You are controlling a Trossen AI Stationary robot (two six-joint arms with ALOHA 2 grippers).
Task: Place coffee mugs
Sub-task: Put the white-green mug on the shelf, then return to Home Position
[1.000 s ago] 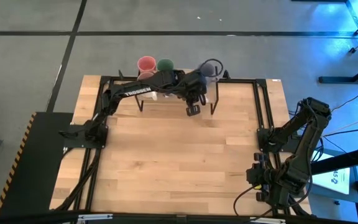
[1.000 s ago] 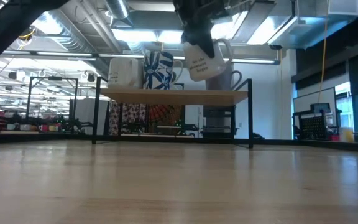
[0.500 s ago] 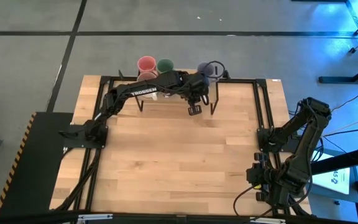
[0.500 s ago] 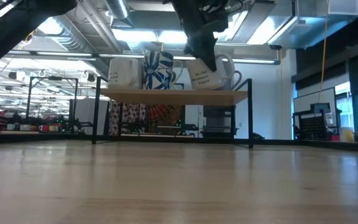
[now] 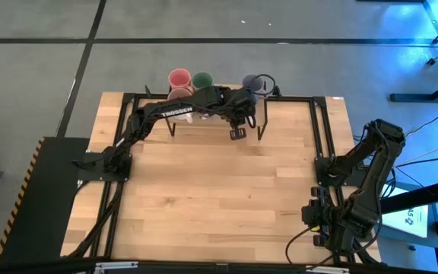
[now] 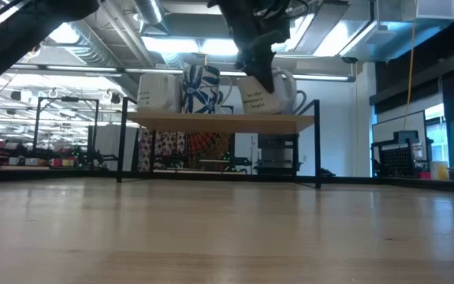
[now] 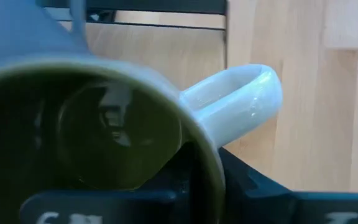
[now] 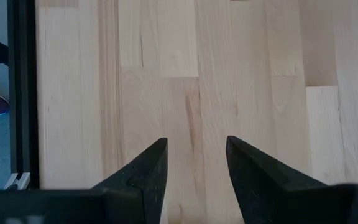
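Observation:
A low black-framed wooden shelf (image 6: 219,118) stands at the table's far edge and carries several mugs. Among them are a white mug (image 6: 156,93), a blue-patterned one (image 6: 202,87), a pink one (image 5: 179,78) and a teal-green one (image 5: 202,79). My left gripper (image 6: 254,57) reaches over the shelf and is shut on a light mug with lettering and an olive-green inside (image 6: 262,95). This mug fills the left wrist view (image 7: 104,124). My right gripper (image 8: 194,168) is open and empty over bare wood at the table's right side. My left gripper holds the olive-inside mug by its rim (image 7: 197,155), close beside the handle (image 7: 235,93). It comes from above, slanting down. The mug hides how the two fingers sit on the wall. The mug stands upright with its base on the shelf board (image 6: 262,113).
A lavender mug (image 5: 249,81) stands on the shelf just behind the held one. The shelf's black legs (image 6: 318,142) and the black rail frame (image 5: 318,129) border the wooden tabletop. My right arm (image 5: 363,175) is folded at the right edge.
My left gripper has gone down and a little toward the far edge with the olive-inside mug. The mug hung tilted above the shelf a second ago and now stands upright on the shelf board.

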